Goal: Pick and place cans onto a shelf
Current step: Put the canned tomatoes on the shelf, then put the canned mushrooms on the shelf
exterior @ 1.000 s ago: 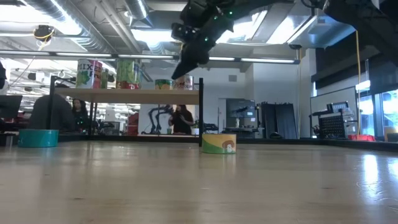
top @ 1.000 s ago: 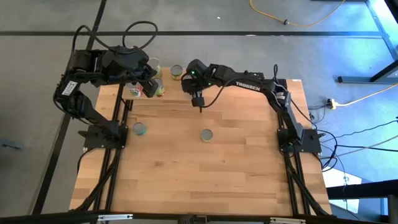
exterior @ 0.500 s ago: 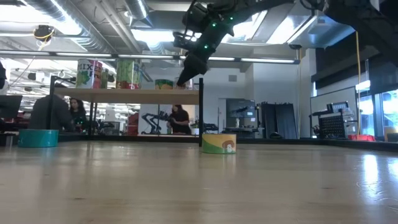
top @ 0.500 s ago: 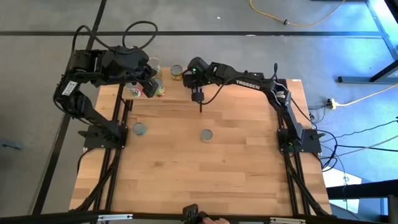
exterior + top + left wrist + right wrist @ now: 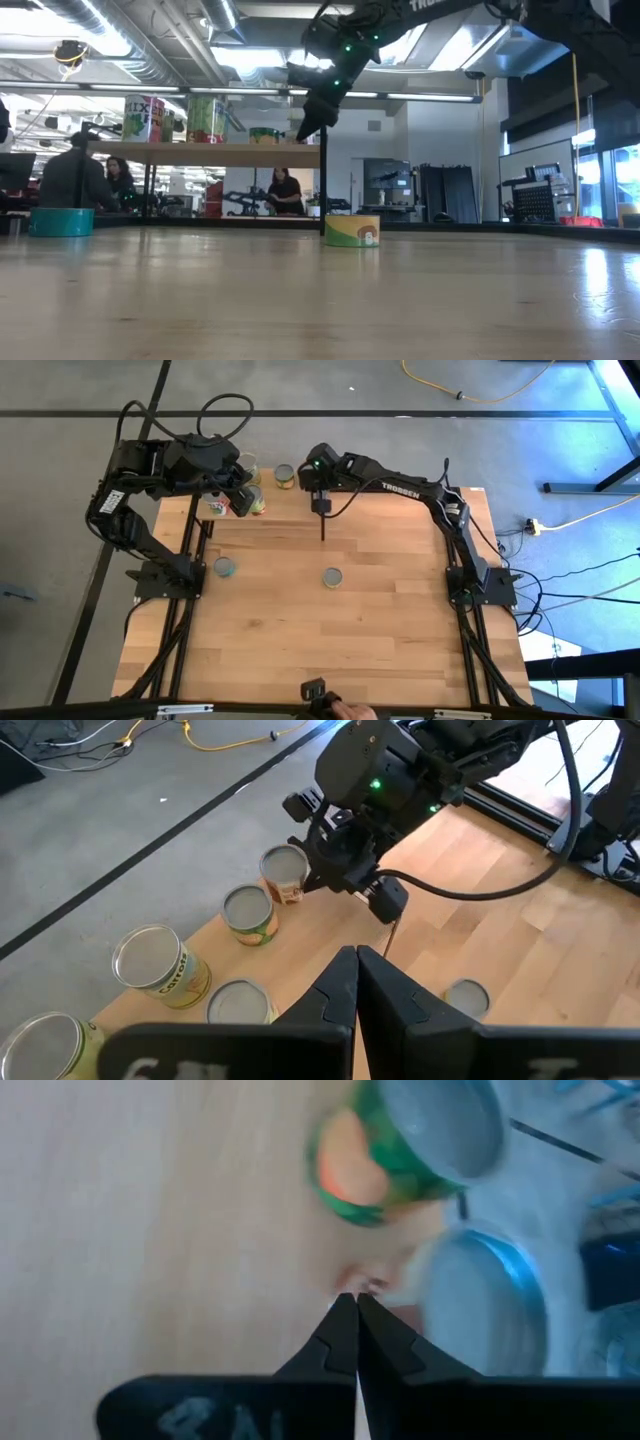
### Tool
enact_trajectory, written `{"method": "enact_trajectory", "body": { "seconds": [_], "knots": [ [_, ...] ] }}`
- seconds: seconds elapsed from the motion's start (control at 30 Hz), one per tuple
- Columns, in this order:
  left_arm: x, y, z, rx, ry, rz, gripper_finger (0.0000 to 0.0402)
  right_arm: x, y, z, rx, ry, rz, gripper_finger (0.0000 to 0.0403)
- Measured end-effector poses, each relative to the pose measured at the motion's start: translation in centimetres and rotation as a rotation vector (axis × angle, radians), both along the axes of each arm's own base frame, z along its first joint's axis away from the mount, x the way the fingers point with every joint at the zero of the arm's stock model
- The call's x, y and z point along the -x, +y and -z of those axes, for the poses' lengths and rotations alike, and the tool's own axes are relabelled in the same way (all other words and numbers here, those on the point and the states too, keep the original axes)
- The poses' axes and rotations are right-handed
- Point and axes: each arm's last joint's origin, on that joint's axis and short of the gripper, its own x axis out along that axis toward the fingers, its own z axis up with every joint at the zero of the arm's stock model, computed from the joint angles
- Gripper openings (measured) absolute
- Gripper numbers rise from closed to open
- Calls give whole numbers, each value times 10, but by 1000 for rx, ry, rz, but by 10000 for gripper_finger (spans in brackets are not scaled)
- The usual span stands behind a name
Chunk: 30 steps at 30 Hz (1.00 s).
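The shelf (image 5: 200,153) stands at the table's far left, with several cans on it (image 5: 144,118) (image 5: 206,118) (image 5: 263,135). Two cans rest on their bases on the table: a teal one (image 5: 226,567) and a green-yellow one (image 5: 332,576). My right gripper (image 5: 303,130) is shut above the shelf's right end, slanting down at a can with a red and white label (image 5: 285,870); a green can (image 5: 400,1150) stands just beyond. My left gripper (image 5: 355,952) hovers shut over the shelf's left part, clear of the cans. My right gripper's shut fingertips (image 5: 348,1298) stand right at the side of the can with the red and white label (image 5: 365,1285), slanting down from the table's right. I cannot tell whether they touch it. My left gripper touches nothing.
The shelf's thin black post (image 5: 322,190) stands under my right gripper. Beyond the far edge people sit in the room (image 5: 285,190). A hand (image 5: 345,710) shows at the table's near edge. The tabletop (image 5: 380,620) lies open toward the near right.
My right gripper has swung toward the table's far edge over the shelf's right end, turning as it went, and now hides the can at that end in the low view. The cans have stayed where they were.
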Motion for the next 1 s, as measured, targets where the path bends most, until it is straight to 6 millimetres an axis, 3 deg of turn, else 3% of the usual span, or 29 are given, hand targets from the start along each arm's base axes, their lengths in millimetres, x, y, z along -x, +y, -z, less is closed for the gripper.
{"method": "enact_trajectory", "body": {
  "seconds": [0.23, 0.43, 0.6, 0.83, 1.0],
  "knots": [
    [0, 0, 0, 0, 0, 0, 0, 2, 16, -6, -135, -15, -137, 0],
    [0, 0, 0, 13, -2, 15, 1, 13, 31, -39, -155, -99, -212, 0],
    [-4, -3, 4, 103, 0, 107, 26, 30, 41, -75, -130, -178, -209, 0],
    [-25, -6, 34, 259, 123, 231, 66, 64, 55, -121, -120, -260, -175, 0],
    [-40, -5, 64, 187, 328, 365, 66, 101, 71, -158, -116, -313, -164, 0]
  ]
}}
